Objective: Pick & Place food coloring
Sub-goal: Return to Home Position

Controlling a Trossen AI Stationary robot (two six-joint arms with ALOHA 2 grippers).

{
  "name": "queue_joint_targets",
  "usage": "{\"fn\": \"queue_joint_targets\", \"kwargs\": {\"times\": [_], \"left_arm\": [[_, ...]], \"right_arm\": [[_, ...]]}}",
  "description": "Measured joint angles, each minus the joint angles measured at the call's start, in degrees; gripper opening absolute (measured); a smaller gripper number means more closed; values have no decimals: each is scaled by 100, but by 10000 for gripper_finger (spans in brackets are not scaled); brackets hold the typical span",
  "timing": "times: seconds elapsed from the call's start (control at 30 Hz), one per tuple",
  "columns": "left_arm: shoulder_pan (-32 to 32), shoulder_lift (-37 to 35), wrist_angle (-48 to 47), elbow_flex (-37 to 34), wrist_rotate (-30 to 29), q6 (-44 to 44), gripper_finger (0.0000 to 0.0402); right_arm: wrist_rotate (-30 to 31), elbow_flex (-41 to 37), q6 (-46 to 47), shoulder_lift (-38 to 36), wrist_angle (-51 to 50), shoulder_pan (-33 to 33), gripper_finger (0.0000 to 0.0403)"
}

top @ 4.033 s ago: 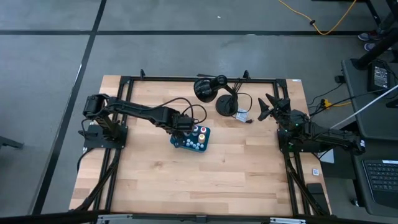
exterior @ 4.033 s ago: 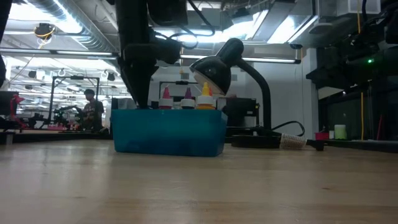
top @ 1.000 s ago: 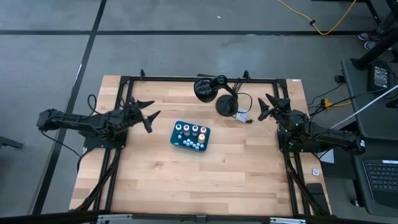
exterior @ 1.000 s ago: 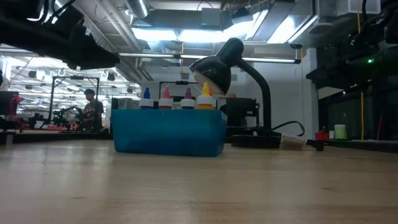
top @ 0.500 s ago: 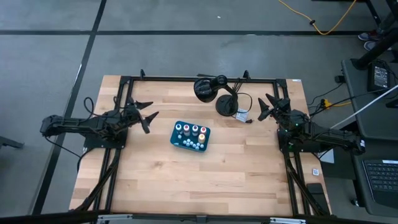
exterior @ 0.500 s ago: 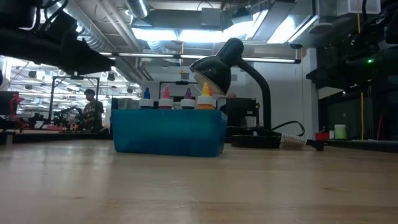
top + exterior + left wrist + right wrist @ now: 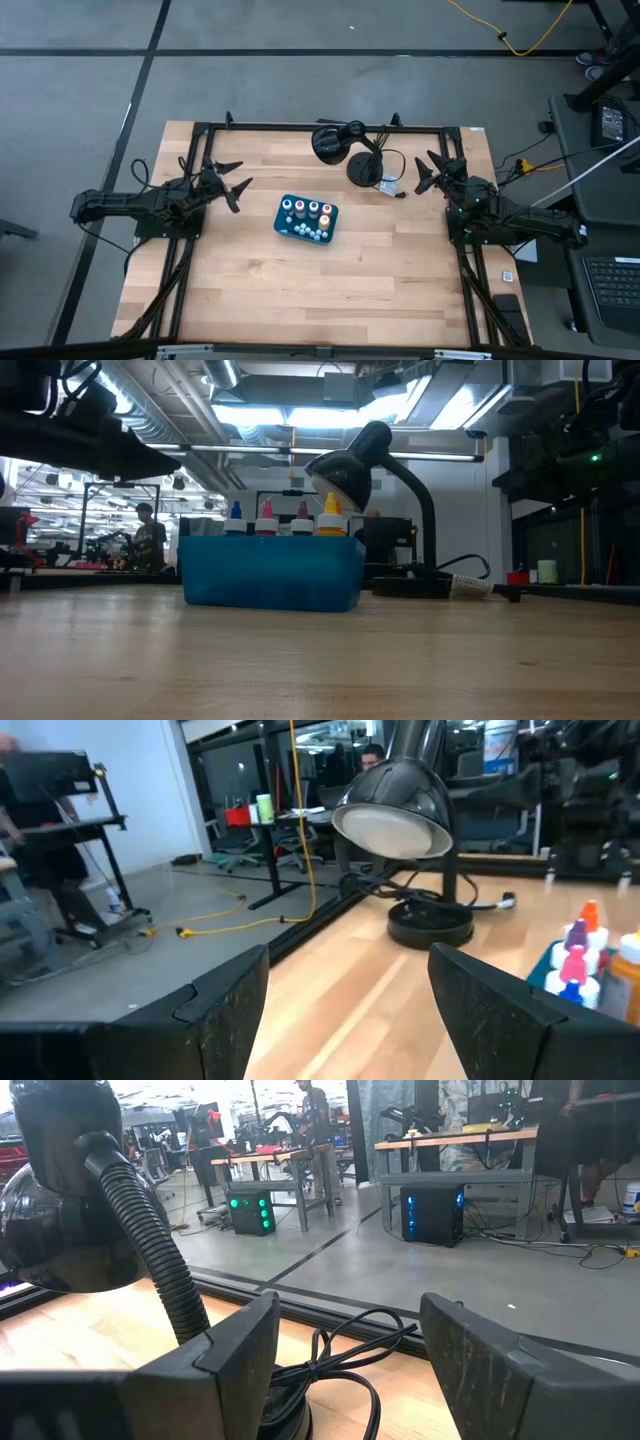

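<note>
Wooden table (image 7: pixel 300 285), food coloring bottles (image 7: pixel 307 212) all standing in the teal tray (image 7: pixel 281 227) near the middle, black desk lamp (image 7: pixel 330 140) behind it, left gripper (image 7: pixel 238 190) wide open and empty by the left edge, right gripper (image 7: pixel 425 172) open too, far right

A pale wooden table (image 7: pixel 300 290) ringed by a black frame filled the middle of the high view. A teal tray (image 7: pixel 279 226) sat on the boards just above centre. A black desk lamp (image 7: pixel 361 168) stood on its round base near the upper edge, up and right of the tray and apart from it, with a small white tag (image 7: pixel 389 184) lying just beside the base.
</note>
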Motion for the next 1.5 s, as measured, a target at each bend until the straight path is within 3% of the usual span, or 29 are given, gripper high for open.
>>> {"fn": "queue_joint_targets", "kwargs": {"times": [0.2, 0.57, 0.93, 1.5], "left_arm": [[176, -26, -25, 0, 467, 298, 269], [699, -24, -364, 0, 3197, 299, 269], [1265, 54, -374, 0, 3225, 334, 269], [1307, 112, -374, 0, 3242, 298, 269]], "right_arm": [[0, -1, 0, 0, 1, 1, 244], [0, 0, 0, 0, 1, -1, 244], [0, 1, 0, 1, 1, -1, 244], [0, 1, 0, 0, 1, -1, 244]]}}
